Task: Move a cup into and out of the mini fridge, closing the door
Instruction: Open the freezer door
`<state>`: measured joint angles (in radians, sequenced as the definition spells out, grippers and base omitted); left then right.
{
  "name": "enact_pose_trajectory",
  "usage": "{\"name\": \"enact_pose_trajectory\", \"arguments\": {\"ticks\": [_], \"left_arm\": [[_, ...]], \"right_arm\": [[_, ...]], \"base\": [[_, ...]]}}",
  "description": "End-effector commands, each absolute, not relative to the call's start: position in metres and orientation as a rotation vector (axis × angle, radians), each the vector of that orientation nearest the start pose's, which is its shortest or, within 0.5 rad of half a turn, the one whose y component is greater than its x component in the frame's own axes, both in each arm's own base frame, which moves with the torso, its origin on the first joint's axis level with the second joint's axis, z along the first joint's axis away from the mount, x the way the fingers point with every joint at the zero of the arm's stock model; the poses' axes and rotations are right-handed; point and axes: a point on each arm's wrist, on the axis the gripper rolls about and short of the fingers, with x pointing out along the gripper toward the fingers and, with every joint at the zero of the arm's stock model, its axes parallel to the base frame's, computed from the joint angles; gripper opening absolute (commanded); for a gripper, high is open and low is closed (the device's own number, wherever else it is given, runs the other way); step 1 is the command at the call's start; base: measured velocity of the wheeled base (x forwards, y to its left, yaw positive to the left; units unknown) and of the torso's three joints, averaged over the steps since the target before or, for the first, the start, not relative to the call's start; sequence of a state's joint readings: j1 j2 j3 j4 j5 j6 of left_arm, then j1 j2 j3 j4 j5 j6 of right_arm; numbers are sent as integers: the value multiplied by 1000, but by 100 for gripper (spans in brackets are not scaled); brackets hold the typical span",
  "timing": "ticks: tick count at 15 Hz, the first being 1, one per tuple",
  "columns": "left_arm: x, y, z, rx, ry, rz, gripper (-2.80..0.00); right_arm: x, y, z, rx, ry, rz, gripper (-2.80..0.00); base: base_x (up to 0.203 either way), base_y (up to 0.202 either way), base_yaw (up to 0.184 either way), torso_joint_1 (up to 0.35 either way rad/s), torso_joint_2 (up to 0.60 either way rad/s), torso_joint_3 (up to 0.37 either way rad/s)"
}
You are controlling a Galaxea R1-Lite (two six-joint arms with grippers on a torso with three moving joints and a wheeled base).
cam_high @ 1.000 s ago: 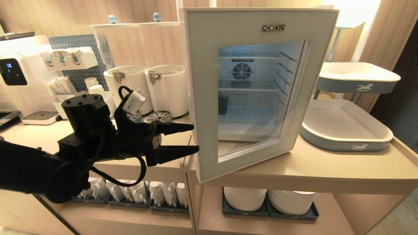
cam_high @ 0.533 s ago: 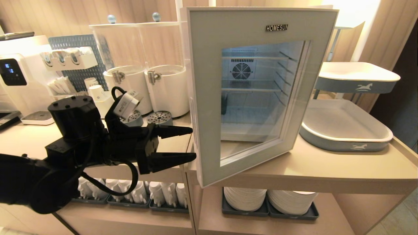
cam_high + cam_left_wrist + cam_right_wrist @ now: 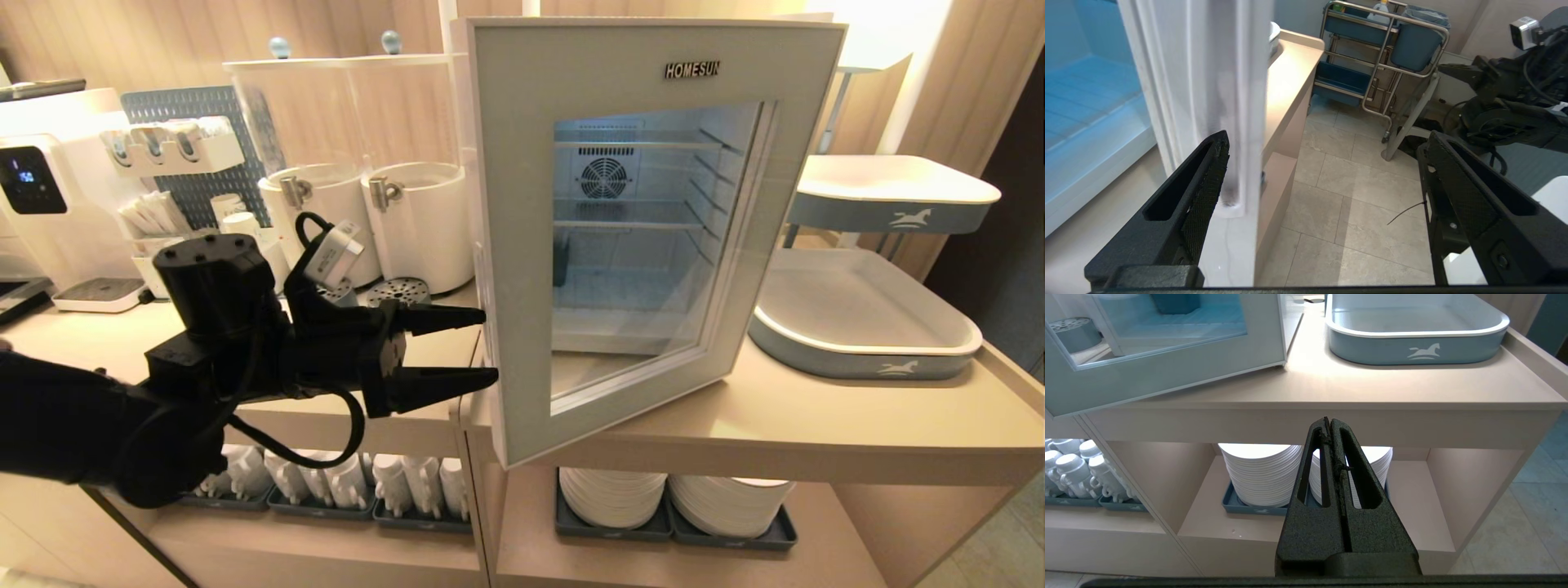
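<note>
The fridge (image 3: pixel 653 220) is a white box that sits on a tan counter (image 3: pixel 775 425). Its door (image 3: pixel 522 245) has a wide grey frame around a glass pane and is swung part way open, with its low corner hanging out past the counter's front edge. Through the glass you can see wire shelves, a round fan (image 3: pixel 604 177) and a dark thing on the left side; I cannot tell if it is the cup.

The left gripper (image 3: pixel 482 347) comes in from the left with its two black fingers spread wide apart, holding nothing. The tips are right at the free edge of the door, one higher and one lower. From the left wrist view, the door edge (image 3: pixel 1241 102) stands just beside one finger (image 3: pixel 1208 183), but I cannot tell if they touch.

The right gripper (image 3: pixel 1331 424) is low in front of the counter, its fingers pressed together and holding nothing. Behind it are stacks of white plates (image 3: pixel 1261 469) on the shelf below. A grey tray (image 3: pixel 865 318) sits to the right of the fridge.
</note>
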<state>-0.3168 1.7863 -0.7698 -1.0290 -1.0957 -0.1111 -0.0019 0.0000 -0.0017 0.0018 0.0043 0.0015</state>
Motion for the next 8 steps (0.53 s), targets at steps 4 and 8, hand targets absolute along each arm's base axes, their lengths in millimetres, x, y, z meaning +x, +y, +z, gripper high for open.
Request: {"name": "enact_pose_trajectory", "arguments": {"ticks": [4,8], "left_arm": [[304,-121,174,-96,89,-1414,0],[308,-133,178,-93,73,-1447,0]], "right_arm": [[-23,0,76,2,1,3,-280],[-23,0,76,2,1,4,-280]], "base": [[0,0,0,0,0,0],[0,0,0,0,0,0]]}}
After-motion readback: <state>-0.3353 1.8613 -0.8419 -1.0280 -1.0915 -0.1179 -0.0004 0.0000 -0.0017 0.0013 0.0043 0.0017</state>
